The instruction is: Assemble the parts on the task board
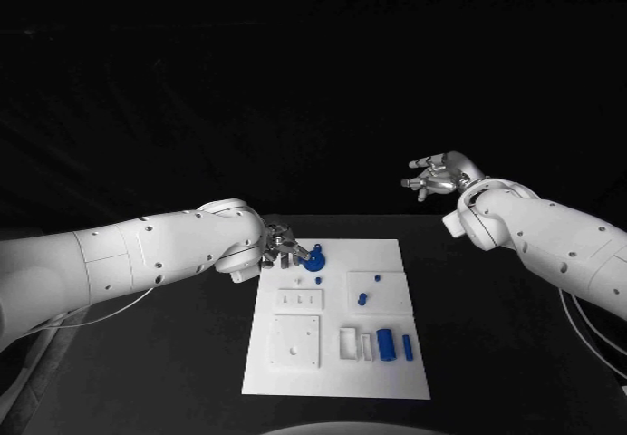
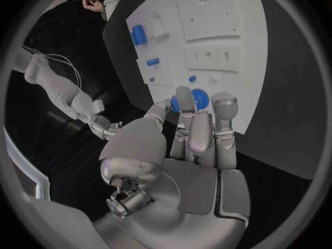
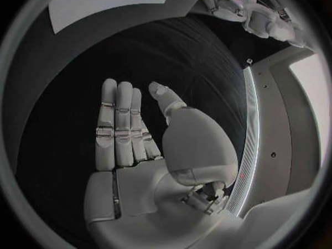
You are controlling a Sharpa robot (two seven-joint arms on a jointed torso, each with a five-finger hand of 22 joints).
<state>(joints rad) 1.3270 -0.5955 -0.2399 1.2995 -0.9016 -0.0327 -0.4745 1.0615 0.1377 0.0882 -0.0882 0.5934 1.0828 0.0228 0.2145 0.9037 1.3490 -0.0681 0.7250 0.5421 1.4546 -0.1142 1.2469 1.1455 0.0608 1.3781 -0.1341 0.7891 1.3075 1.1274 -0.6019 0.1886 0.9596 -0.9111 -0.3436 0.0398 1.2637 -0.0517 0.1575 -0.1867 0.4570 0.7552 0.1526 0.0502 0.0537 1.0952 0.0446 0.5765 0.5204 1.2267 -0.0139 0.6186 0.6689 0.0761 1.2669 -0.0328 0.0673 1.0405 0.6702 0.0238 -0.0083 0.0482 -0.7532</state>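
Note:
The white task board (image 1: pixel 392 381) lies in the middle of the black table. At its far edge a blue round part (image 1: pixel 313 264) sits on the board, and my left hand (image 1: pixel 281 249) reaches it from the left. In the left wrist view the thumb and a finger (image 2: pixel 184 97) pinch a small blue piece beside this blue round part (image 2: pixel 201 99). A blue cylinder (image 1: pixel 386 343) and a thinner blue piece (image 1: pixel 407 345) lie near the board's right side. A small blue peg (image 1: pixel 361 297) stands mid-board. My right hand (image 1: pixel 438 177) hangs open above the table, beyond the board's far right corner, holding nothing (image 3: pixel 138 133).
White fixtures sit on the board: a square plate (image 1: pixel 295 340), a slotted plate (image 1: pixel 301 296) and a small frame (image 1: pixel 351 343). Two tiny blue pieces (image 1: pixel 372 277) lie near the right edge. Black table surrounds the board on all sides.

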